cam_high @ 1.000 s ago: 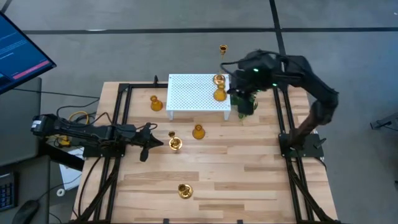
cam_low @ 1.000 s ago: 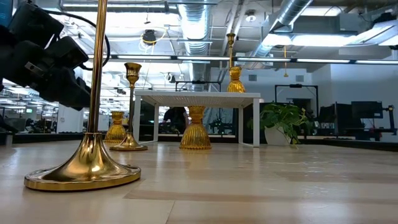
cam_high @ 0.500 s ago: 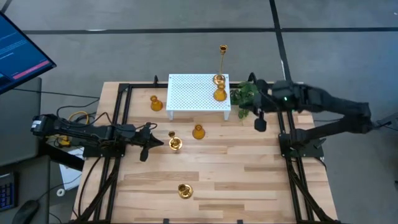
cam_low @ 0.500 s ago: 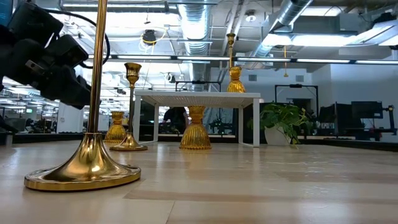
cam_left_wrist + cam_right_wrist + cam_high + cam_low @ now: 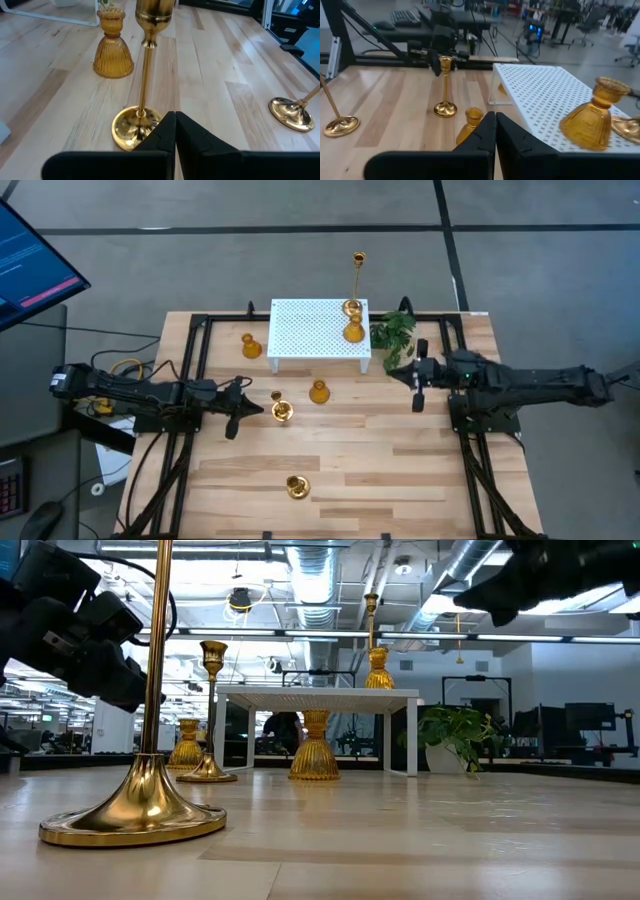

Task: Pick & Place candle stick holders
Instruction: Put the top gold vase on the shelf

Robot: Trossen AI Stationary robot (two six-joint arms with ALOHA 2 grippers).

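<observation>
Several gold candle stick holders show. On the white perforated stand (image 5: 315, 330) stand a squat one (image 5: 352, 332) and a tall one (image 5: 353, 307) at its right end. On the table are squat ones (image 5: 250, 345) (image 5: 319, 391) and thin-stemmed ones (image 5: 281, 411) (image 5: 295, 487). My left gripper (image 5: 248, 411) is shut, level, just left of a thin-stemmed holder (image 5: 141, 90), its tips above the round base. My right gripper (image 5: 418, 377) is shut with nothing in it. It hovers level at the table's right side and points at the stand (image 5: 550, 100).
A green plant sprig (image 5: 393, 335) stands right of the stand, just beyond my right gripper. Black frame rails (image 5: 185, 380) run along both sides of the table. Bare wood (image 5: 380, 460) lies in the near middle and right.
My right gripper has come down from above the plant and the stand's right end. It has drawn back toward the table's right and near edges and tipped from pointing down to level, staying shut. The holders have not moved.
</observation>
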